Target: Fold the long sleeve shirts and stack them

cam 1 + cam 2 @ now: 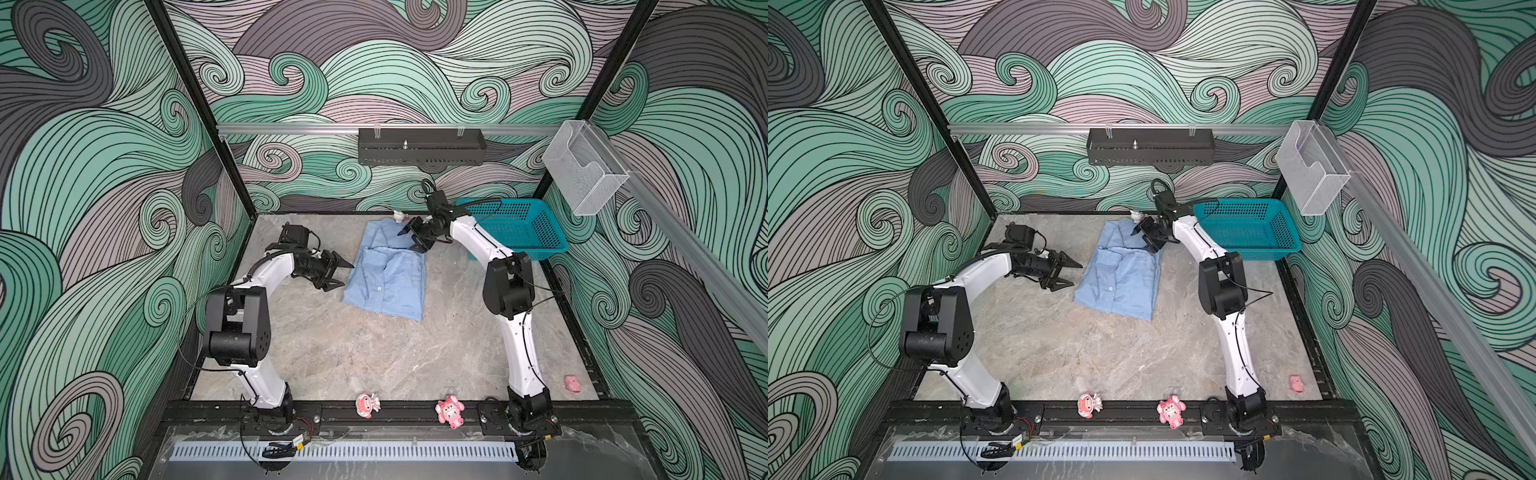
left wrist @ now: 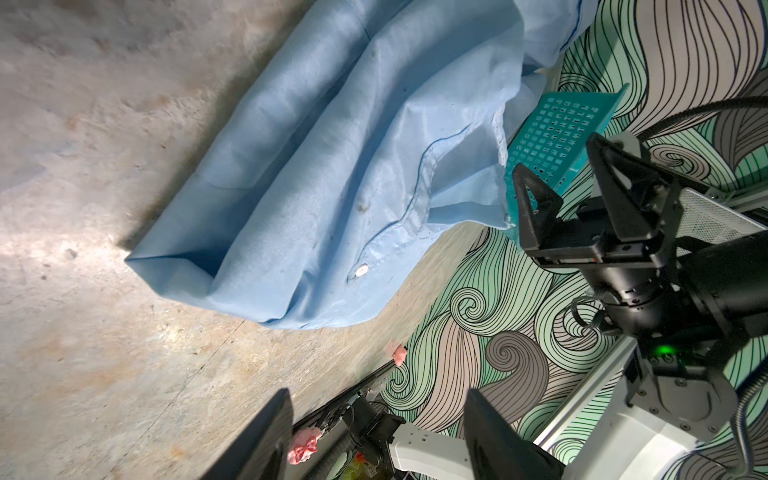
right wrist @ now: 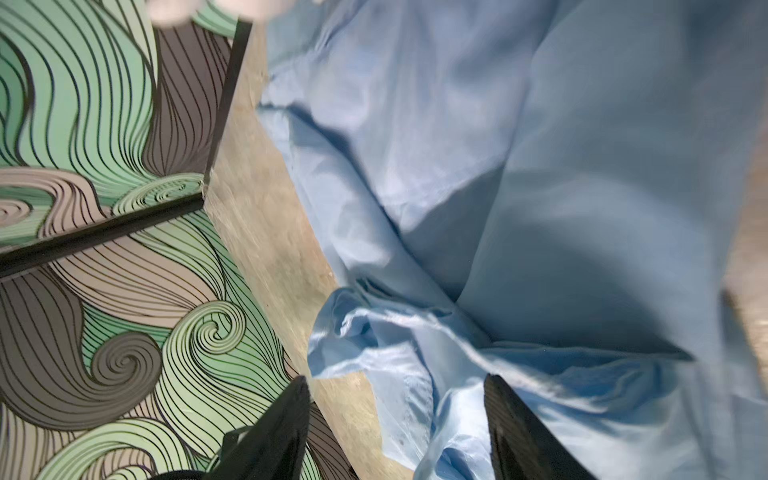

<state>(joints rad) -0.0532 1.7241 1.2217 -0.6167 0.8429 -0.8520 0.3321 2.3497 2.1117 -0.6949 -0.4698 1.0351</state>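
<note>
You are looking at a grey stone-look table walled in by teal and grey wave patterns. A teal basket sits at its far right corner. One pink toy and a second pink toy rest on the near black rail, and a third pink toy lies by the table's right edge. A black tray hangs on the back rail.

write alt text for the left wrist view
A light blue shirt lies partly folded on a grey stone-look table, one white button showing. Beyond it the right gripper hangs open near a teal basket; the left gripper, also open, shows in the foreground.
</note>
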